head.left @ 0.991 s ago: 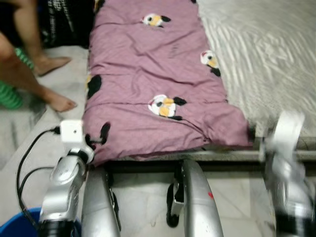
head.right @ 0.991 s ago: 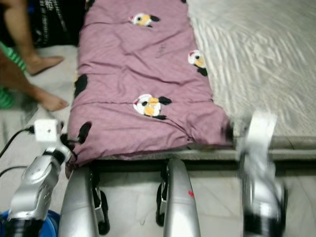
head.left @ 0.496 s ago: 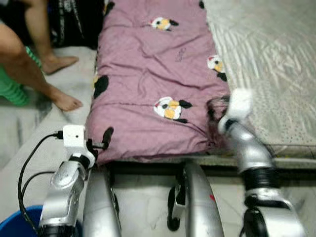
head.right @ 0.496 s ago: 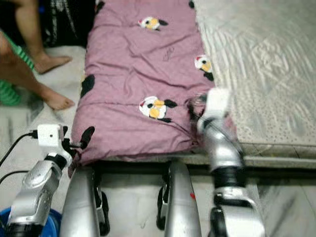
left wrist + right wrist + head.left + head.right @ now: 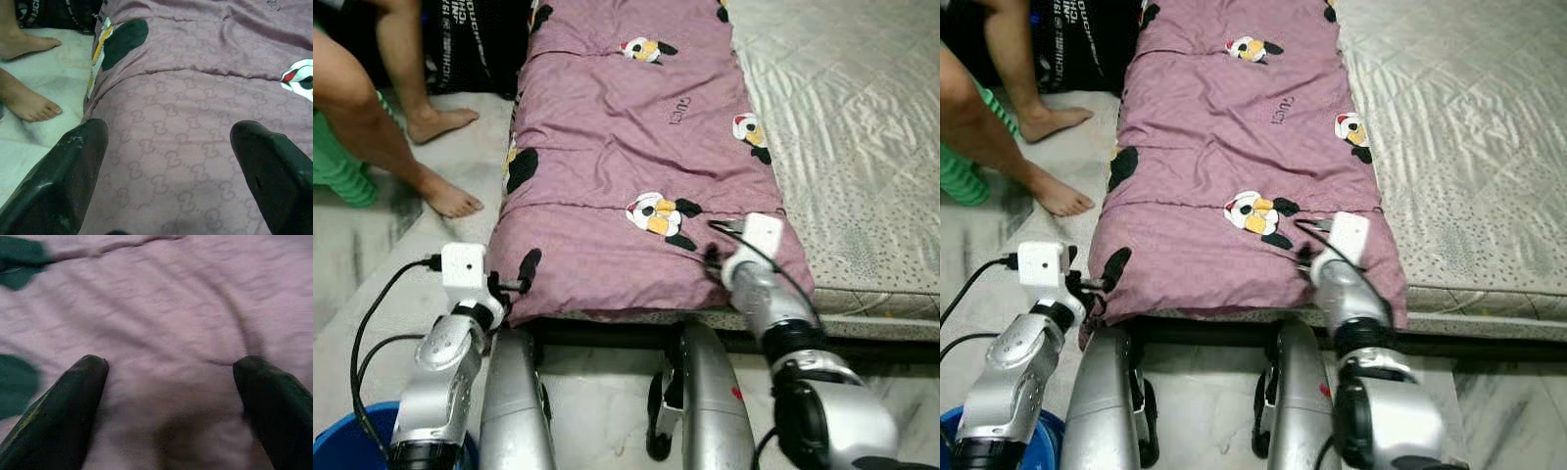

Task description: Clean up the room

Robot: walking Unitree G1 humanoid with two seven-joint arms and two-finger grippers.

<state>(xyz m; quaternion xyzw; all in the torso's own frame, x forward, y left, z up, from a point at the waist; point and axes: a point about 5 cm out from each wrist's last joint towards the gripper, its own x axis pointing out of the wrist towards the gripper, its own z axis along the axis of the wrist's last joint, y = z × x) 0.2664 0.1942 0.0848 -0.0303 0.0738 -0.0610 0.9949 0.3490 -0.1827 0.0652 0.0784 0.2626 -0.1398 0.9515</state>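
The blanket (image 5: 636, 166) and the person's legs (image 5: 372, 117) run off frame, apparently.

A folded blanket (image 5: 636, 166) lies lengthwise on the left part of the mattress (image 5: 862, 147), its left edge hanging over the bed's side. The left gripper (image 5: 171, 171) sits at the blanket's near left corner, the right gripper (image 5: 171, 396) over its near right corner (fingers spread on both). A person's feet (image 5: 435, 162) stand on the floor (image 5: 372, 245) left of the bed. A bucket (image 5: 342, 446) sits at the near left.
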